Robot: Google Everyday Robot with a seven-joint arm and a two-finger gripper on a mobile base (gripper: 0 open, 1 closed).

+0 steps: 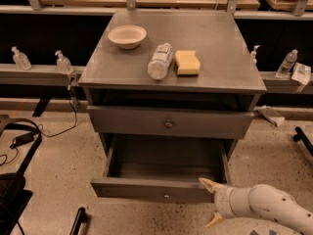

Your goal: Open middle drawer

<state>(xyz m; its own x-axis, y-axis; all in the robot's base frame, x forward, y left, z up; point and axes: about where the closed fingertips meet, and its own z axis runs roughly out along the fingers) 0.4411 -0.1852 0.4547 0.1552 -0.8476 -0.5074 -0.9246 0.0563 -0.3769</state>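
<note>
The middle drawer [146, 189] is pulled out of the grey cabinet [234, 80]. Its shallow grey tray is empty, and its flat front carries a small round knob [166, 196]. Above it, another drawer front [127, 121] with a centre knob is closed. My gripper [211, 203] is low at the open drawer's front right corner. Its cream fingers [208, 183] are spread apart and hold nothing. The upper fingertip is at the top edge of the drawer front. Whatever lies under the open drawer is hidden.
On the cabinet top lie a cream bowl [127, 35], a clear plastic bottle [160, 61] on its side and a yellow sponge [188, 62]. Small bottles [62, 61] stand on the ledge behind. A black frame and cables [17, 141] are on the floor at left.
</note>
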